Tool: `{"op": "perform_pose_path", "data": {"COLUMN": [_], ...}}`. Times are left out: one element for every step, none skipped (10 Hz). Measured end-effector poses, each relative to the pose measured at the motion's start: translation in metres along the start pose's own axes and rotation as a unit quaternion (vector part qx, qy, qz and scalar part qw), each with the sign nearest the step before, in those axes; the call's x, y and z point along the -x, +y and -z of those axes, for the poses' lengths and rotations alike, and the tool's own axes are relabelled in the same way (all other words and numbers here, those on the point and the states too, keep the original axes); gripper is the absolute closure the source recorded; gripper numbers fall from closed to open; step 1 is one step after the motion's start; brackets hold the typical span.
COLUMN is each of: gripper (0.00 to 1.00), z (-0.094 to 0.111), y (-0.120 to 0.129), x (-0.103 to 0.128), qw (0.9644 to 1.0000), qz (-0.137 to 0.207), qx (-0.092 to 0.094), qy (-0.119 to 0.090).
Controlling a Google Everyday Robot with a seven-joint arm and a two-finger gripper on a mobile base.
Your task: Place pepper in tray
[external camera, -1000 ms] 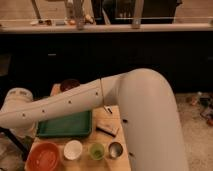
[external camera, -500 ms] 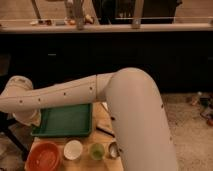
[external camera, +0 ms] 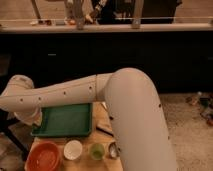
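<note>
Claw out of sight, somewhere low at the left beyond the arm's (external camera: 60, 94) bend, where the white wrist section dips down beside the left rim of the tray (external camera: 62, 120); fingers together, though whether clamped on anything cannot be told.

Nearest along the front edge of the worktop (external camera: 101, 131): orange bowl (external camera: 45, 156), then white bowl (external camera: 73, 149), small green cup (external camera: 96, 150) and a metallic cup (external camera: 113, 149) half tucked behind the arm's big white shoulder. Just behind these, the green tray, lying flat with what shows of its floor bare.

Pepper not to be found anywhere in view: not in the tray, not among the bowls. Possibly pinched in the hidden claw, possibly lying at the left behind the wrist or past the frame edge; long axis therefore unknown. Judged from the arm's sweep, claw at or just off the tray's left rim, so tray to the right of the claw and close by, a short carry inward if the pepper is in hand.

Top edge of the tray crossed by the forearm; right part of the worktop blocked by the shoulder. Farther back, dark cabinet fronts (external camera: 100, 55) and a pale ledge (external camera: 150, 27) with blurred items on it, too indistinct to name.
</note>
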Motion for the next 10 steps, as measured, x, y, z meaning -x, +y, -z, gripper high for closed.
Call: {"op": "perform_pose_path", "data": {"gripper": [1.00, 1.00, 1.00, 1.00, 1.00, 1.00, 1.00, 1.00, 1.00, 1.00], "z": [0.000, 0.000, 0.000, 0.000, 0.002, 0.003, 0.003, 0.003, 0.003, 0.000], "y": [0.000, 0.000, 0.000, 0.000, 0.004, 0.009, 0.011, 0.017, 0.024, 0.033], "x": [0.000, 0.000, 0.000, 0.000, -0.005, -0.016, -0.028, -0.044, -0.054, -0.060], "qw": [1.0000, 1.0000, 1.0000, 1.0000, 0.9998, 0.9994, 0.9990, 0.9978, 0.9960, 0.9929], "qz": [0.000, 0.000, 0.000, -0.003, -0.011, -0.023, -0.030, -0.045, -0.060, -0.085], "qx": [0.000, 0.000, 0.000, -0.007, -0.014, -0.023, -0.033, -0.048, -0.064, -0.082], "qy": [0.000, 0.000, 0.000, 0.001, 0.004, 0.006, 0.007, 0.013, 0.016, 0.014]}}
